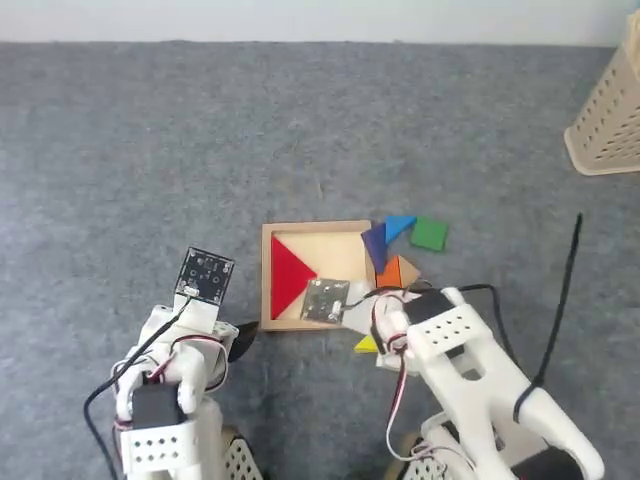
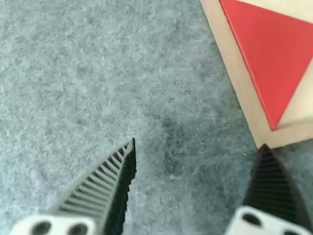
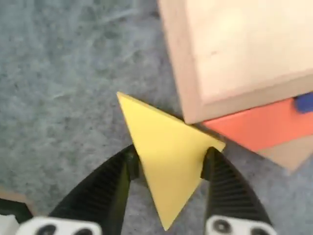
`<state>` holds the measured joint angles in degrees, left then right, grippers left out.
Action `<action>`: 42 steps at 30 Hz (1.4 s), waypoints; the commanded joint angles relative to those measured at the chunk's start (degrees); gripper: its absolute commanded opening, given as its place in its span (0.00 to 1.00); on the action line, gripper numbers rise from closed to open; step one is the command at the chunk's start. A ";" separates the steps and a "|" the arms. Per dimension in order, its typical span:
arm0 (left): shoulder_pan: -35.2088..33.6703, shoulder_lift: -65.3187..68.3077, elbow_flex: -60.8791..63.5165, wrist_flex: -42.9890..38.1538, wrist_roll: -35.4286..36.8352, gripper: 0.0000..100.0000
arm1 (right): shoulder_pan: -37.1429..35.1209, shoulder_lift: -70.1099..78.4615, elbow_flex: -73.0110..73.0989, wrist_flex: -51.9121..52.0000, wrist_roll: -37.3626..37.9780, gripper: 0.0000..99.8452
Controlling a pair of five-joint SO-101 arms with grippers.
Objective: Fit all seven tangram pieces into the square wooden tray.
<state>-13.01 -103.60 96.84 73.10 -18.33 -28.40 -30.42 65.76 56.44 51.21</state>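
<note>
Grey carpet [image 1: 200, 130] with a cream perforated basket [image 1: 612, 110].

My right arm [image 1: 470, 350] hides most of the yellow piece [image 1: 366, 345]; the red triangle [image 2: 274, 54] runs off the left wrist view.

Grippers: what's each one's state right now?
Left gripper: open, holding nothing.
Right gripper: shut on the yellow triangle.

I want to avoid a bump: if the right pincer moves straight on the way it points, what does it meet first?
Most likely the near corner of the wooden tray, just ahead. The yellow triangle held in the right pincer looks almost against it; depth is unclear.
</note>
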 commanded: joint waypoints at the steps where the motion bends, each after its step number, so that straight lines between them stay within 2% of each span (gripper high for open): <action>1: 0.26 -0.79 -0.31 0.00 -0.26 0.35 | 5.76 1.45 0.97 0.22 -0.97 0.15; 7: 0.26 -0.79 -0.31 0.00 -0.26 0.35 | 17.10 0.92 0.62 -0.13 3.43 0.15; 14: 0.26 -0.79 -0.31 0.00 -0.26 0.35 | 26.77 1.45 -5.01 0.22 3.69 0.15; 19: 0.26 -0.79 -0.31 0.00 -0.26 0.35 | 26.51 1.45 -6.42 -0.31 -2.81 0.15; 26: 0.26 -0.79 -0.31 0.00 -0.26 0.35 | 22.20 1.80 -11.60 0.13 -13.01 0.15; 33: 0.26 -0.79 -0.31 0.00 -0.26 0.35 | 22.46 16.40 -24.26 0.40 -24.62 0.15; 35: 0.26 -0.79 -0.31 0.00 -0.26 0.35 | 22.46 20.18 -27.34 2.77 -22.86 0.15; 37: 0.26 -0.79 -0.31 0.00 -0.26 0.35 | 22.46 21.14 -28.66 6.29 -17.05 0.15; 42: 0.26 -0.79 -0.31 0.00 -0.26 0.35 | 22.37 18.33 -28.84 11.82 -9.76 0.29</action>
<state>-13.01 -103.60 96.84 73.10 -18.33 -5.63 -9.05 40.09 65.41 37.76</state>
